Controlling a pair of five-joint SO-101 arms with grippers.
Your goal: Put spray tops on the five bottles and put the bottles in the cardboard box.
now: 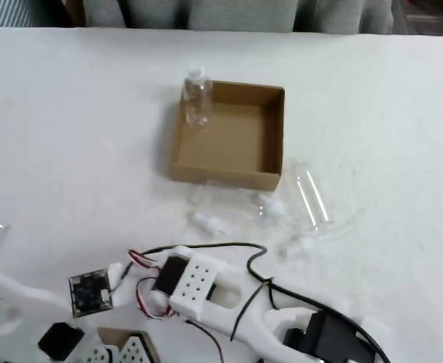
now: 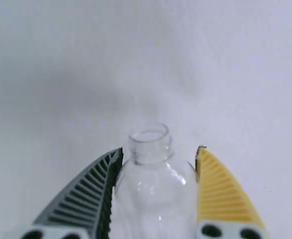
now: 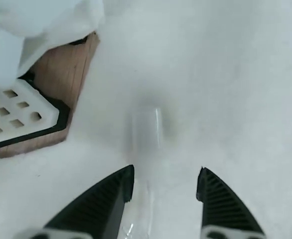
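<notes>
White table carries the cardboard box near its middle. One capped bottle stands inside the box, in the far left corner, so I judge that one of the five is finished. Several loose bottles and small clear parts lie on the table just before the box, and these seem to wait for their tops.

The left pincer is closed onto an open-necked bottle. The grey and yellow fingers press its shoulders, and no spray top is on it. The right pincer is about half open and holds nothing. A spray top with a clear cap rests on the table just ahead of its fingers.
</notes>
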